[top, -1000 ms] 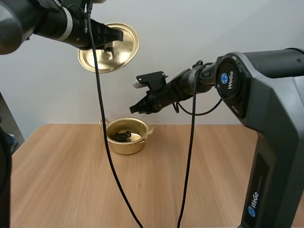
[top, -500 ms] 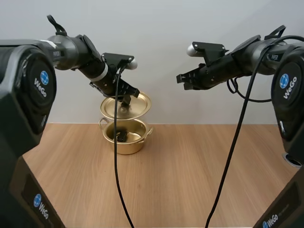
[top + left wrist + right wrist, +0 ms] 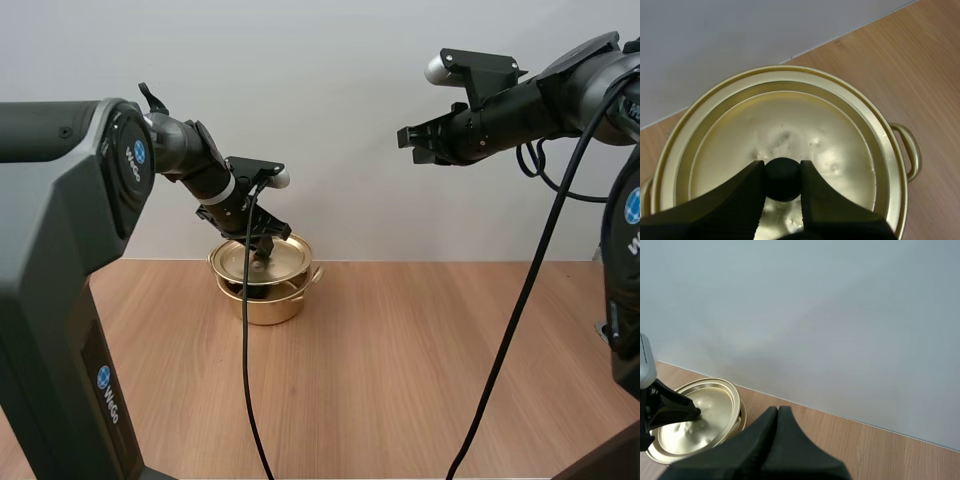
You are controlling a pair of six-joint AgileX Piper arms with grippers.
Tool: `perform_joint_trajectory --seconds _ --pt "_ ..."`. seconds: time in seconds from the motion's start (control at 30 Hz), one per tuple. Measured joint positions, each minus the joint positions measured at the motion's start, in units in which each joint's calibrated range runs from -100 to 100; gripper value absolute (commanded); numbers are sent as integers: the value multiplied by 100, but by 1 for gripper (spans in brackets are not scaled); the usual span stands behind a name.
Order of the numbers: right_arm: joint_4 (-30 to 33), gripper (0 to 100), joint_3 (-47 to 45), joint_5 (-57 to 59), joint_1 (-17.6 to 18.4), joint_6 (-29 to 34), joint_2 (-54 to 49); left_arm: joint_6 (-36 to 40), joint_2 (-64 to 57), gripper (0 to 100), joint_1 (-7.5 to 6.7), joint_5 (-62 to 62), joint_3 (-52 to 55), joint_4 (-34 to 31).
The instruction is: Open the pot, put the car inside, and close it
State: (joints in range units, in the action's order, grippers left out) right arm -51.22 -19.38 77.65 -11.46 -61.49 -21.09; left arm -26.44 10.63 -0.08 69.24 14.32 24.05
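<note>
**Left jaws pinching the lid's knob over the pot; right jaws closed on nothing, hanging high.**

The left jaws are gripping the black knob (image 3: 782,178) of the gold lid (image 3: 265,256), their two fingers (image 3: 735,195) pressing on it from either side. The lid is sitting over the gold pot (image 3: 268,305) and tilting slightly, with a dark gap showing under its near-left edge in the high view. I cannot tell whether it is touching the rim all round. The pot is standing on the wooden counter (image 3: 400,360) towards the far edge, near the wall, with one loop handle (image 3: 907,150) sticking out beside the lid. The lid is covering the pot's inside and partly hiding the black car lying there. The right jaws are hovering high in the air, well apart from the pot, pressing together as one dark wedge and holding nothing.
</note>
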Motion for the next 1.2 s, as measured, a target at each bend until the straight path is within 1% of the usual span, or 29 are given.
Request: perform_joint_trajectory --seconds 0.23,0.43,0.6,0.7,0.73,0.77,0.8,0.83,0.93,0.97,1.0,1.1,1.2 --pt "0 0 0 155 0 33 0 -174 0 0 0 -359 182 72" --pt "0 0 0 155 0 33 0 -279 15 0 0 -1050 532 163" --pt "0 0 0 155 0 33 0 -423 170 0 0 -1181 566 441" --pt "-12 0 0 195 0 33 0 -467 286 1 0 -1203 566 469" --pt "-12 0 0 220 0 33 0 -467 318 3 0 -1203 566 469" --pt "-12 0 0 220 0 33 0 -467 343 9 0 -1203 566 480" --pt "-12 0 0 220 0 33 0 -467 354 18 0 -1203 566 480" --pt "-12 0 0 245 0 33 0 -467 354 28 0 -1203 566 480" --pt "-12 0 0 291 0 33 0 -467 354 70 0 -1187 551 469" --pt "-12 0 0 291 0 33 0 -457 318 89 0 -1170 539 497" --pt "0 0 0 291 0 33 0 -467 254 100 0 -1132 539 498" --pt "22 0 0 291 0 1 0 -437 -23 100 0 -1144 488 551" --pt "37 0 0 305 0 -46 0 -248 -417 100 8 -1156 468 611"
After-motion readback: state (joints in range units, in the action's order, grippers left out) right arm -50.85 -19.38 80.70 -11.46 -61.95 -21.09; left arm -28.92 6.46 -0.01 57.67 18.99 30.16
